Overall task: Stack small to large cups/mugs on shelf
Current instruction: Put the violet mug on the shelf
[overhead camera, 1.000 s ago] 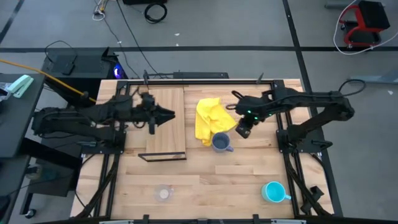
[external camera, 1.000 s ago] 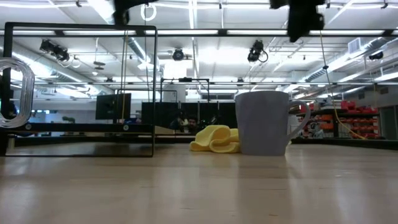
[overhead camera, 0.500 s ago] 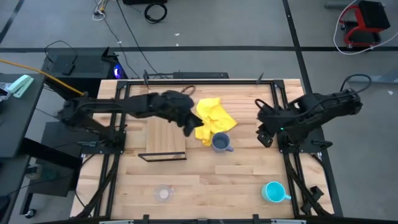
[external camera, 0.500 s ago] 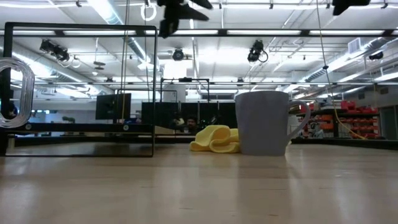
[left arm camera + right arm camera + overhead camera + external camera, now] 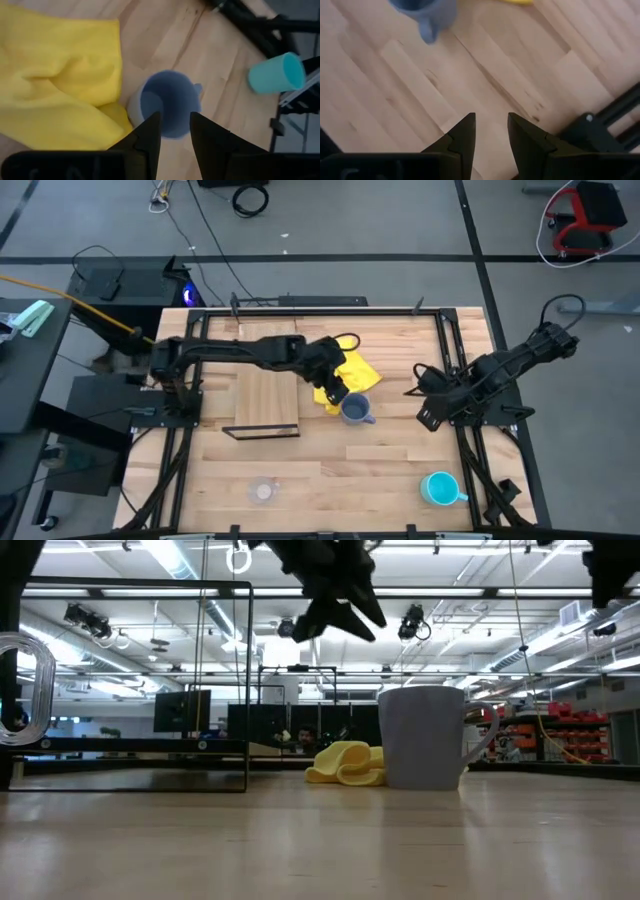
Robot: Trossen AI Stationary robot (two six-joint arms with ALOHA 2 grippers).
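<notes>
Near edge: clear glass cup (image 5: 263, 491) and turquoise mug (image 5: 440, 488), well apart. Mid-table: grey-blue mug (image 5: 353, 409) touching the yellow cloth (image 5: 340, 372); left gripper (image 5: 336, 391), fingers apart, above it. Wooden shelf (image 5: 265, 376) beside. Right gripper (image 5: 424, 393), fingers apart, moves at the right.

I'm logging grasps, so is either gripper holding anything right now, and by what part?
Nothing held. The left gripper is open above the grey-blue mug; the right gripper is open over bare table.

Overhead camera looking straight down on whole table, low camera level across tabletop into room, both wrist cameras close, angled down at planks, all views share grey-blue mug (image 5: 354, 409) (image 5: 424, 737) (image 5: 169, 103) (image 5: 422, 11).
</notes>
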